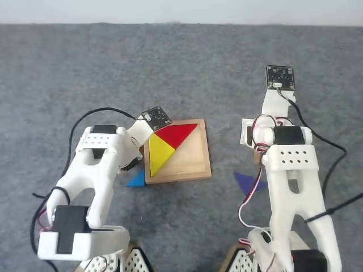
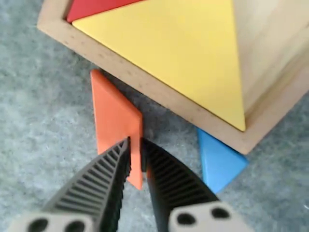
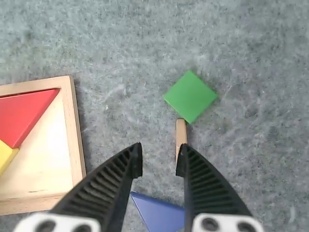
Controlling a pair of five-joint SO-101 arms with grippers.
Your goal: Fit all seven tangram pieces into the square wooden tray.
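Observation:
The square wooden tray [image 1: 193,164] lies mid-table, with a red triangle [image 1: 177,134] and a yellow triangle [image 1: 159,154] seated in it. An orange parallelogram [image 2: 112,121] lies on the carpet just outside the tray rim [image 2: 159,94]. My left gripper [image 2: 135,147] is shut on its near edge. A light blue triangle [image 2: 218,162] rests beside the tray corner. My right gripper [image 3: 158,159] hangs open over bare carpet. Beyond it lie a green square [image 3: 190,96] and a thin tan piece [image 3: 180,137], and a dark blue triangle [image 3: 157,212] lies under it.
Grey carpet covers the whole table. The tray's right half [image 3: 43,154] is bare wood. The dark blue triangle [image 1: 245,181] sits between the tray and the right arm's base. Open carpet stretches behind the tray.

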